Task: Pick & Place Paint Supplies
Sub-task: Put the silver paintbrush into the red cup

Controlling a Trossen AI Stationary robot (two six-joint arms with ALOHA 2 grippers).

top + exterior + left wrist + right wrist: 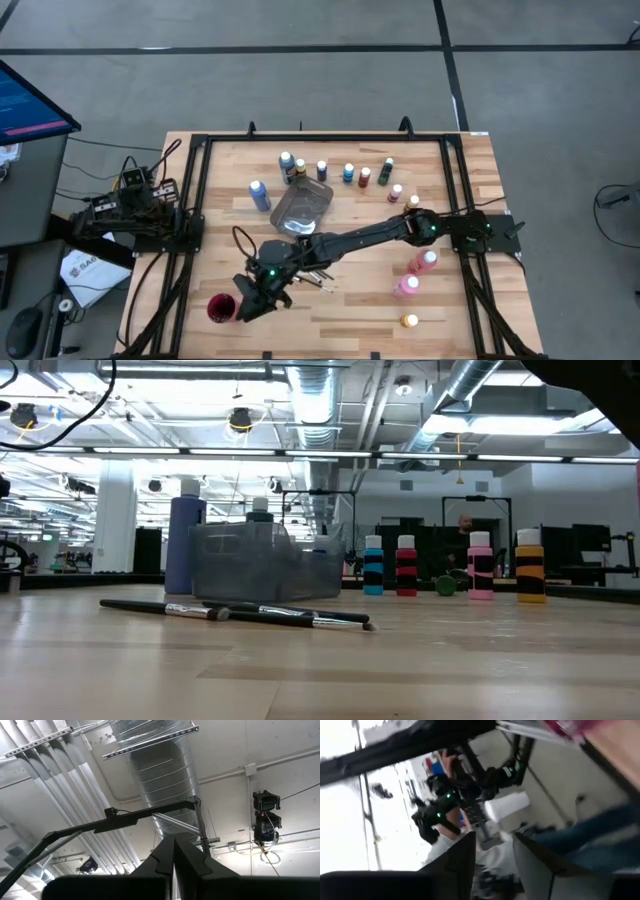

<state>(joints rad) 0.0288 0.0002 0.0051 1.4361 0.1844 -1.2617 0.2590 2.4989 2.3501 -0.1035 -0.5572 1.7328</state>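
Several small paint bottles (348, 173) stand in a row on the far part of the wooden table, and a blue one (259, 195) stands left of the grey tray (303, 208). Two pink bottles (424, 262) and a yellow one (409, 321) stand near the right edge. Thin dark paintbrushes (315, 275) lie flat near the table's middle and show in the low view (240, 612). My right gripper (243, 308) reaches across to the near left, beside the red cup (221, 308). In its wrist view it (492, 837) is open with nothing between its fingers. My left gripper (173, 865) is shut and points up at the ceiling, parked off the table's left edge.
The right arm (370, 235) lies across the table's middle, above the brushes and just near of the tray. Black frame rails (195, 200) run along the table's left and right sides. Bare wood lies along the near edge, between the cup and the yellow bottle.
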